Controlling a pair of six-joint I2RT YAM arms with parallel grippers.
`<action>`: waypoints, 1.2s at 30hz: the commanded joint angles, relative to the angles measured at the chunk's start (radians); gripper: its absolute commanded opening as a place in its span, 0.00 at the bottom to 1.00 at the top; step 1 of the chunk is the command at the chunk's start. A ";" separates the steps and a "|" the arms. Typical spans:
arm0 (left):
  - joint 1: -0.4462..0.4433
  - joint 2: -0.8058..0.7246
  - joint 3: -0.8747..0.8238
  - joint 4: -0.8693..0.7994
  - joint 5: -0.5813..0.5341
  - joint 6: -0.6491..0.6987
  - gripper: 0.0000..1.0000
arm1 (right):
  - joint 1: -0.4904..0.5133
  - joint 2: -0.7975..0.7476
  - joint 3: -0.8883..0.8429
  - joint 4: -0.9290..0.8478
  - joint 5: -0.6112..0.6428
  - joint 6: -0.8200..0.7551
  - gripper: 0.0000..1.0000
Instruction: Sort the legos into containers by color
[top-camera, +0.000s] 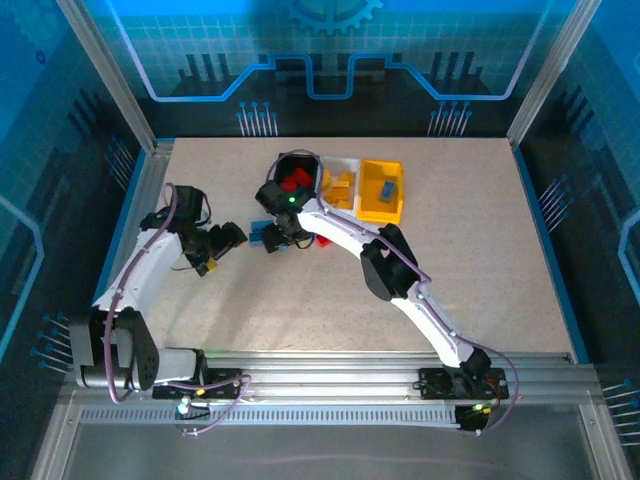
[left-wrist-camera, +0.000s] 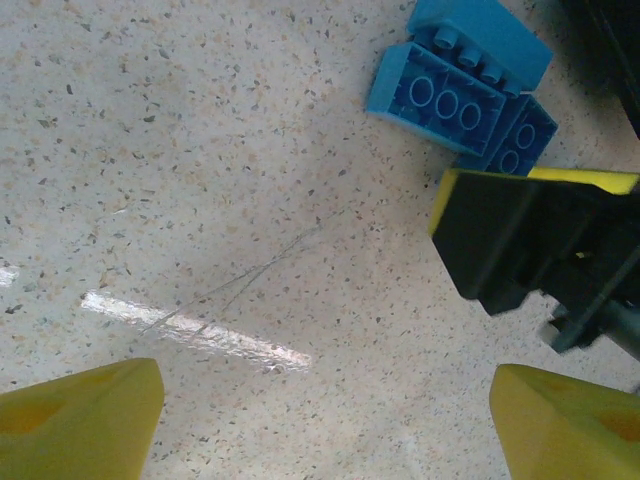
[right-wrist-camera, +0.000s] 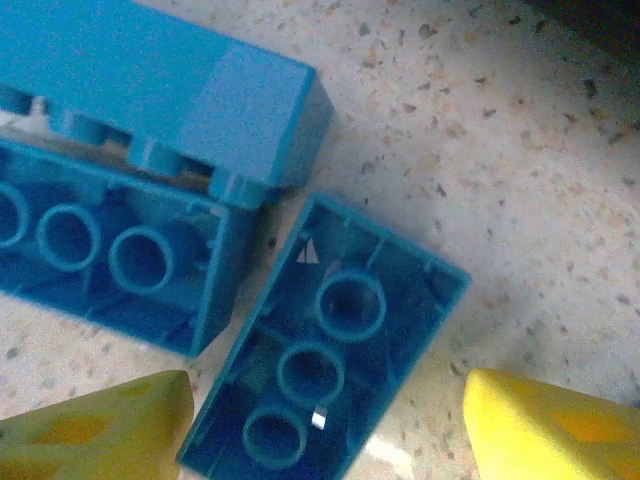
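**Open right pincer astride a small blue brick lying aslant**

Right wrist view: the right gripper (right-wrist-camera: 325, 430) is spread wide with nothing gripped, its yellow fingertips (right-wrist-camera: 100, 425) at the lower corners of the frame. Between them, low centre, a small blue plastic brick (right-wrist-camera: 325, 370) is seen on the table, hollow side up. Its long axis runs from lower left to upper right, skewed to the line between the tips. A wrist turn is judged needed before closing, or the brick may twist out. Just beside its upper-left end, contact not resolved, another blue plastic brick (right-wrist-camera: 120, 250) of the same size lies hollow side up, with a third blue brick (right-wrist-camera: 150, 90) lying on its side next to it. That pair is judged the main obstruction for the tip at lower left.

Left wrist view: the left gripper (left-wrist-camera: 325, 425) is likewise spread and empty, with bare speckled tabletop (left-wrist-camera: 200, 150) between its tips. The blue cluster sits at upper right, beyond the right arm's black-and-yellow finger. The right arm is therefore the nearer.

Top view: a red plastic brick (top-camera: 325, 240) lies just right of the cluster. Farther up-frame are noted:
- a black plastic bin (top-camera: 283, 165) holding red pieces
- a white plastic bin (top-camera: 345, 162) holding yellow pieces
- a yellow-orange plastic bin (top-camera: 380, 213) holding a blue piece, judged the destination
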 joint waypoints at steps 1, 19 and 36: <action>0.010 -0.021 -0.009 -0.034 -0.006 0.027 0.86 | -0.010 0.054 0.082 -0.063 0.024 0.005 0.69; 0.005 0.212 0.192 -0.020 -0.012 0.171 0.86 | -0.078 -0.447 -0.422 0.110 0.024 -0.003 0.23; -0.104 0.669 0.652 -0.175 -0.174 0.364 0.99 | -0.502 -0.445 -0.410 0.131 0.048 -0.080 0.27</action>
